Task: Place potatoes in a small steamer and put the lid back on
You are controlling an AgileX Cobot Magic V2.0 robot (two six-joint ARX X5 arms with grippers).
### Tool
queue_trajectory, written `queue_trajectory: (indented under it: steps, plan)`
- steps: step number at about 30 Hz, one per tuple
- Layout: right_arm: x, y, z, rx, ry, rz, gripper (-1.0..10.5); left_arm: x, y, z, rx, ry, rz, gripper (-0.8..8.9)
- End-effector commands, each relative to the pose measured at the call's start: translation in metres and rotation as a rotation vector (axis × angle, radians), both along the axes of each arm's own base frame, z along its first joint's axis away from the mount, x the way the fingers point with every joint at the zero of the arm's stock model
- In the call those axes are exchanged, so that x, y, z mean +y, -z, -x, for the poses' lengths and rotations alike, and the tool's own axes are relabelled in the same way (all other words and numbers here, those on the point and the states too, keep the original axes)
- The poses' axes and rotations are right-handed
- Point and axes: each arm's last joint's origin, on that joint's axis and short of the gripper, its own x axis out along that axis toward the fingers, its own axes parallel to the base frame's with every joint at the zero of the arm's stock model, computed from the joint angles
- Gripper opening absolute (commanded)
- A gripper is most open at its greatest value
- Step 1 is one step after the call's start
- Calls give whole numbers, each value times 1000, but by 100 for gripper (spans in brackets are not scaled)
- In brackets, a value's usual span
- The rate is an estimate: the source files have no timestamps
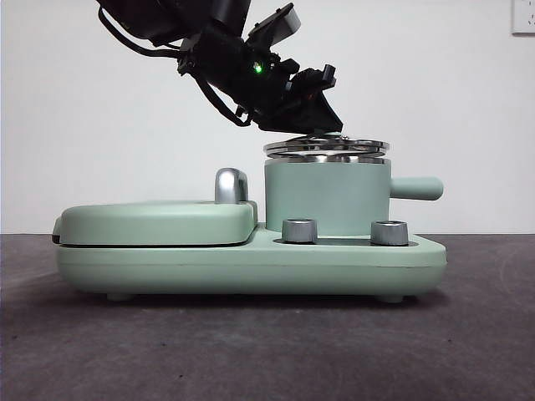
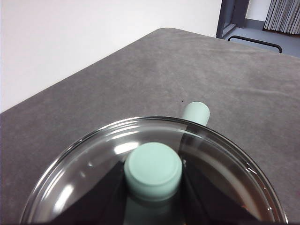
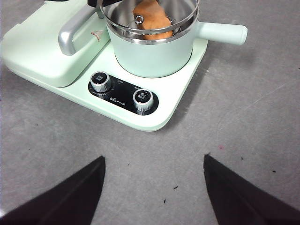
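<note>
The cooker base [image 1: 251,263] stands on the counter [image 1: 468,351], with the flat cover [image 1: 159,221] on its left half and the pot [image 1: 328,196] on its right half, the pot's handle [image 1: 418,187] pointing toward the counter's right edge. Two knobs [image 1: 301,230] sit side by side on the base in front of the pot, toward the counter's front edge. The potato [image 3: 151,18] lies inside the pot, and the lid [image 1: 326,149] sits just over the pot's rim, tilted slightly, with the left gripper [image 1: 313,109] above it, on the lid's knob [image 2: 153,171].
</note>
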Motion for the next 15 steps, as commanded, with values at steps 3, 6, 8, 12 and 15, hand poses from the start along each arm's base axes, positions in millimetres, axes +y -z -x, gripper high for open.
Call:
queue_trajectory:
  steps: [3, 6, 8, 12, 15]
  plan:
    - [1, -3, -1, -9, 5, -10, 326, -8, -4, -3, -54, 18, 6, 13]
    - [1, -3, -1, -9, 5, -10, 326, -9, 0, -4, -49, 18, 3, 13]
    - [1, -3, -1, -9, 5, -10, 326, -9, 2, -5, -46, 18, 2, 13]
    - [1, -3, -1, -9, 5, -10, 326, -10, 6, -7, -38, 18, -3, 13]
    - [1, -3, -1, -9, 5, -10, 326, -10, 6, -7, -38, 19, -4, 13]
